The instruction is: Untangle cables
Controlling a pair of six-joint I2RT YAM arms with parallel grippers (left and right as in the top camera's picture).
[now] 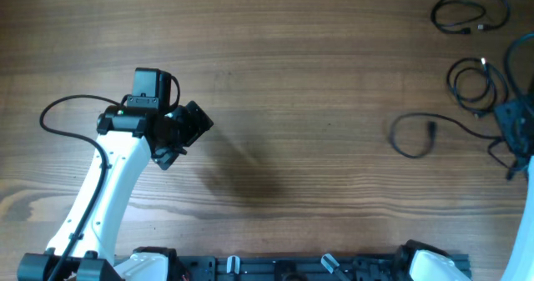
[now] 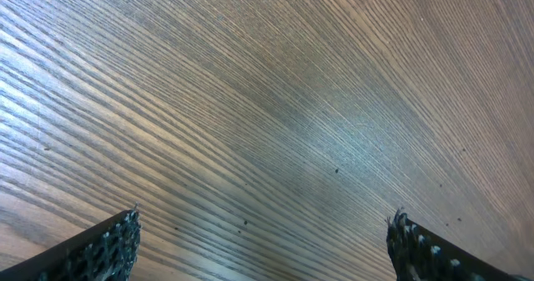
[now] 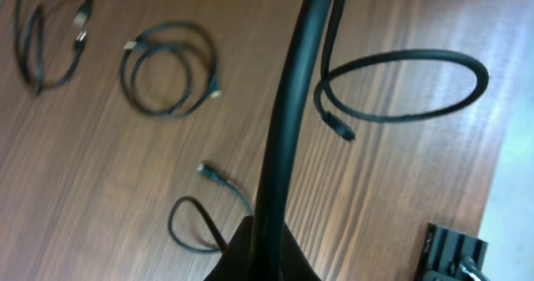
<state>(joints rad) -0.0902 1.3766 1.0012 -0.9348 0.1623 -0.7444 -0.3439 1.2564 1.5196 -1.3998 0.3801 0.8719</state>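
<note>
Over at the right edge of the table [image 1: 275, 64] the cables all lie near one another. A coil [image 1: 470, 14] sits at the far corner and a second coil [image 1: 474, 81] just nearer. A long black cable [image 1: 417, 137] sends its open loop out toward the middle. The right end effector [image 3: 260, 252] sits among them and looks closed on the black cable. In the wrist view that cable rises thick and close from it, then curls off into the loop. The jaws themselves are mostly hidden, so the hold is a judgement. The left end effector [image 1: 179, 135] hovers well apart on the left side, jaws spread wide over bare wood and holding nothing. Everything to be untangled lies across the table to the left arm's right, and the right arm is plainly the nearer. The black cable runs roughly left to right, its free end curling back toward the far side of the table. The next move likely depends on drawing it along that line, away from the coils.
</note>
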